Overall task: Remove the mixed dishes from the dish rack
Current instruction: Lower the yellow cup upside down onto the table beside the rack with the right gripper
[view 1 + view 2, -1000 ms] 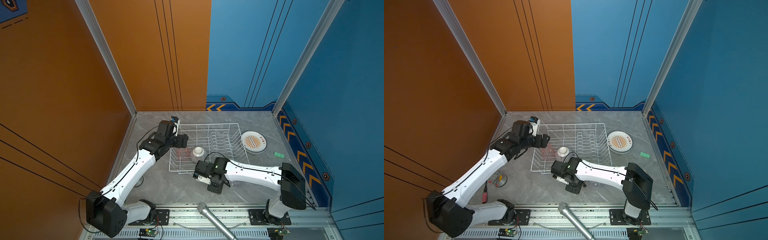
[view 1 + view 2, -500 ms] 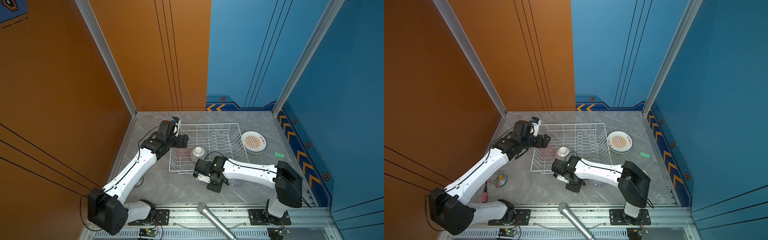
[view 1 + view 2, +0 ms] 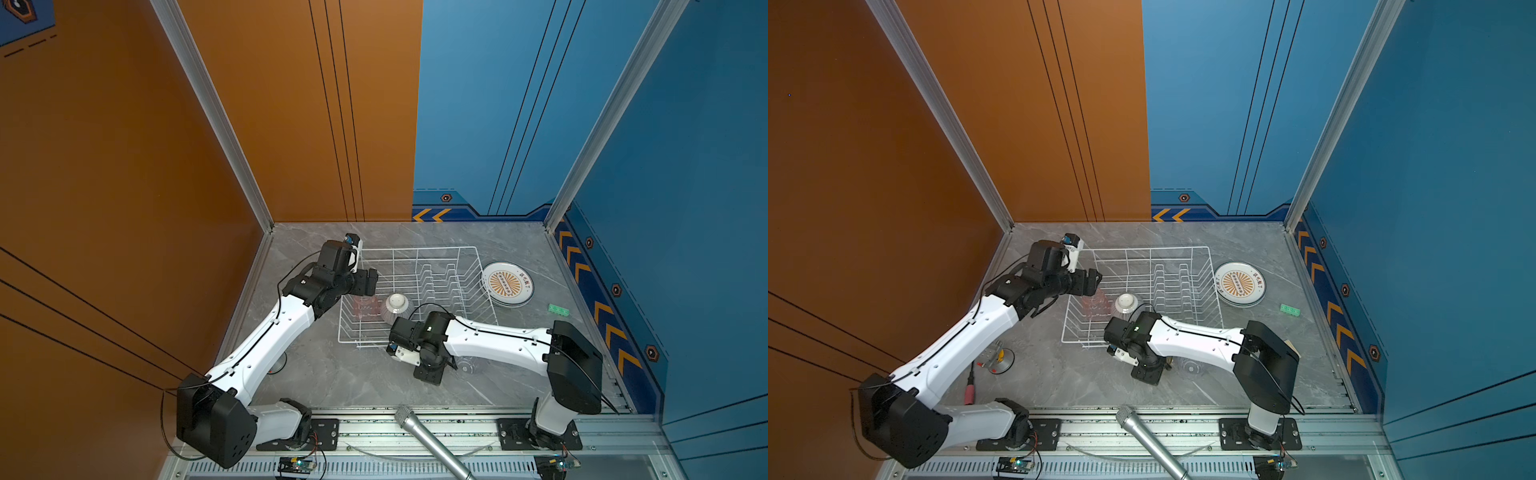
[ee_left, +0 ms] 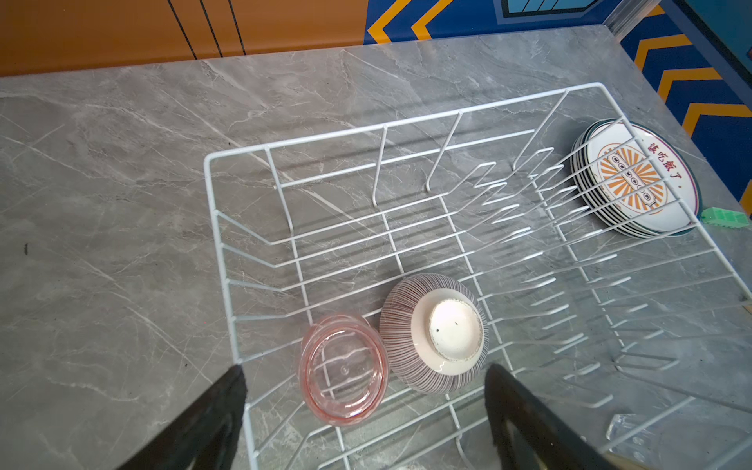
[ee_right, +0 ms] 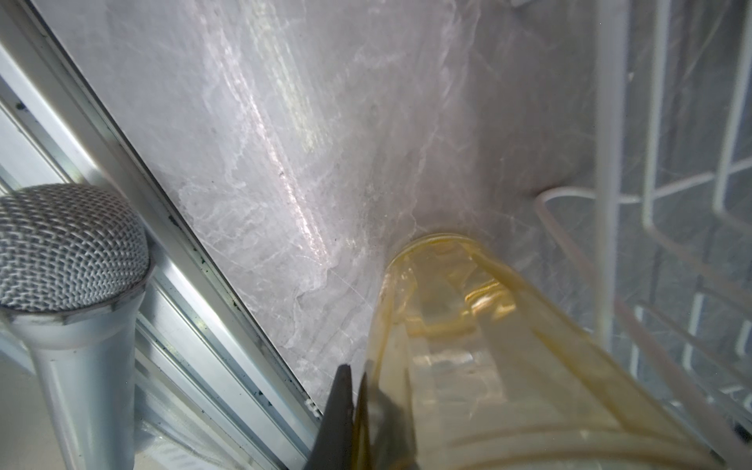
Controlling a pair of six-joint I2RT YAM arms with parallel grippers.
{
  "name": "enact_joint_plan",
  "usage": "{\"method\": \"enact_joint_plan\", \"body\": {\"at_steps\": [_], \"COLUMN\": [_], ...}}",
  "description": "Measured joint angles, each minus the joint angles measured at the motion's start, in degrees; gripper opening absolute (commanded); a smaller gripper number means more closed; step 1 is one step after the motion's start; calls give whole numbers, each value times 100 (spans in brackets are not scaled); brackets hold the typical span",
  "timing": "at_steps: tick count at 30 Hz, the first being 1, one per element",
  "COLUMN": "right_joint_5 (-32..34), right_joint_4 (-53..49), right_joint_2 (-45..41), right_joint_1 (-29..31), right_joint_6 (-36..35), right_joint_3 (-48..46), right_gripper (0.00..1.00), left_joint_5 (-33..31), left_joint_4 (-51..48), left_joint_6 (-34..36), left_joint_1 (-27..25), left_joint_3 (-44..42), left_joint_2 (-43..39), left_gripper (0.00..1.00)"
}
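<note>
The white wire dish rack (image 3: pixel 415 249) (image 3: pixel 1142 249) (image 4: pixel 386 128) holds a pink tumbler (image 3: pixel 365 306) (image 3: pixel 1094 305) (image 4: pixel 344 370) lying on its side. Next to it a striped bowl (image 3: pixel 397 305) (image 3: pixel 1126 303) (image 4: pixel 435 333) rests upside down. My left gripper (image 3: pixel 366 289) (image 4: pixel 364 368) hangs open just above the two. My right gripper (image 3: pixel 428 374) (image 3: pixel 1146 374) (image 5: pixel 360 382) is low in front of the rack, shut on the wall of an amber tumbler (image 5: pixel 488 346). The stacked plates (image 3: pixel 507 284) (image 3: pixel 1239 284) (image 4: pixel 635 179) lie on the table right of the rack.
A clear tumbler (image 3: pixel 467 365) (image 3: pixel 1192 368) stands on the table beside my right wrist. A microphone (image 3: pixel 432 440) (image 5: pixel 69 244) juts in over the front rail. A green block (image 3: pixel 557 308) lies at the right, and a small stand (image 3: pixel 996 359) at the left.
My right arm has shifted slightly while still gripping the amber tumbler low in front of the rack. The left gripper has hardly moved and stays open.
</note>
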Motion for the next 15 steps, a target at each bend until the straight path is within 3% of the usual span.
{"method": "enact_joint_plan", "body": {"at_steps": [9, 15], "right_joint_5": [-33, -26], "right_joint_4": [118, 160], "right_joint_2": [22, 22], "right_joint_1": [-66, -85], "right_joint_6": [-103, -136], "right_joint_3": [-2, -2], "right_gripper": [20, 41], "left_joint_5": [0, 0], "left_joint_4": [-87, -107], "left_joint_6": [2, 22], "left_joint_1": [0, 0], "left_joint_3": [2, 2], "left_joint_2": [2, 2], "left_gripper": [92, 92]}}
